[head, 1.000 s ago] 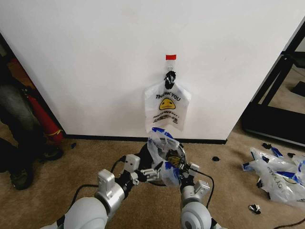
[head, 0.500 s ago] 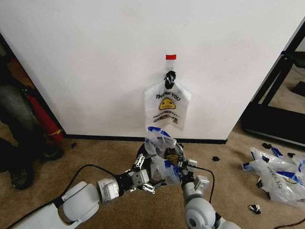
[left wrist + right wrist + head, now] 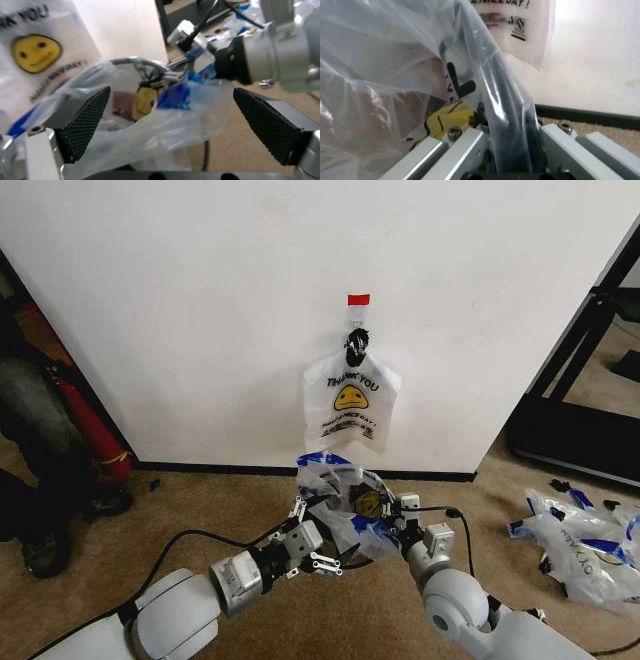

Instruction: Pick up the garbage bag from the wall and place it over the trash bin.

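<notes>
The left tool (image 3: 318, 555), jaws spread wide, sits beside the thin translucent white garbage bag (image 3: 345, 505) draped over the small round dark trash bin (image 3: 372, 498) below the plain white wall (image 3: 200, 300). The right tool (image 3: 392, 525) clamps bag and rim.

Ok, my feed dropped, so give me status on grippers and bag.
Left gripper open at the garbage bag. Right gripper shut on garbage bag at the trash bin rim. Bag draped over bin. Nothing in the way.
</notes>
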### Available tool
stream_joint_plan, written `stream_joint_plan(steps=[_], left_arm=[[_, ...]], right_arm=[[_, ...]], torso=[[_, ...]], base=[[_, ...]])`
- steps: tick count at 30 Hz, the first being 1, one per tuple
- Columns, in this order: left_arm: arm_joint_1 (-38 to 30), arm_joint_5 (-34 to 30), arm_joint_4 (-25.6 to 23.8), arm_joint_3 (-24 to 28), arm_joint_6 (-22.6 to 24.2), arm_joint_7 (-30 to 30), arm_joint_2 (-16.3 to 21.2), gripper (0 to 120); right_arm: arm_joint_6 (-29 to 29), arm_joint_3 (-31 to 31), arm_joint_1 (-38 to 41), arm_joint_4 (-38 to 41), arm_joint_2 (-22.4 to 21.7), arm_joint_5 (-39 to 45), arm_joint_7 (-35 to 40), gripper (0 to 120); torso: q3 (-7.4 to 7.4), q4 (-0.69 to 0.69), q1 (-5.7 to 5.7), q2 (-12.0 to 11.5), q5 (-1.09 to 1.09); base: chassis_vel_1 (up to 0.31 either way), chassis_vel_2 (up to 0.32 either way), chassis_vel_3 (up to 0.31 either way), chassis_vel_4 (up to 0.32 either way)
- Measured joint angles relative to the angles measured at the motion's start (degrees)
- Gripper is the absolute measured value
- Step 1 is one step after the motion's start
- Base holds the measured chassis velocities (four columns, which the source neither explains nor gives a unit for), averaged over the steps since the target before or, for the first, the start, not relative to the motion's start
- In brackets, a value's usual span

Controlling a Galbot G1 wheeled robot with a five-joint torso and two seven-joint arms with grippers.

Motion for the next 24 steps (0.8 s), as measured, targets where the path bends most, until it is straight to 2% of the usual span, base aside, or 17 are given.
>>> stream_joint_plan(steps=[3,9,10,14,18,24], left_arm=[[-1.2,-0.87,0.37,1.33,1.0,0.27,-0.31,95],[-5.29,-3.06,3.53,6.16,4.48,-0.6,-1.7,82],[-6.74,-4.31,4.33,7.7,5.43,-1.21,-2.1,78],[-11.58,-8.87,6.36,12.44,9.04,-3.91,-3.61,70],[-14.07,-10.94,7.54,14.02,11.4,-5.61,-4.72,59],[-15.92,-12.55,7.82,14.73,13.83,-6.48,-5.06,57]], right_arm=[[0.43,-0.27,0.0,-0.75,0.15,-1.55,-0.46,0],[1.39,-0.79,0.17,-2.37,0.57,-5.39,-1.53,0],[1.84,-0.86,0.3,-2.86,0.71,-6.5,-1.81,0],[3.25,-0.84,0.49,-4.11,1.36,-9.06,-2.32,0],[4.14,-0.93,0.93,-4.97,1.78,-10.64,-2.87,0],[5.65,-0.82,1.07,-6.39,1.86,-13.15,-4.08,0]], torso=[[0.0,0.0,0.0,0.0,0.0],[0.0,0.0,0.0,0.0,-0.01],[0.0,0.0,0.0,0.0,-0.01],[0.0,-0.02,0.0,0.0,-0.01],[0.0,0.0,0.0,0.0,-0.01],[0.0,0.0,0.0,0.0,0.0]], base=[[0.0,0.0,0.0,0.0],[0.0,0.0,0.0,0.0],[0.0,0.0,0.0,0.0],[0.0,0.0,0.0,0.0],[0.0,0.0,0.0,0.0],[0.0,0.0,0.0,0.0]])
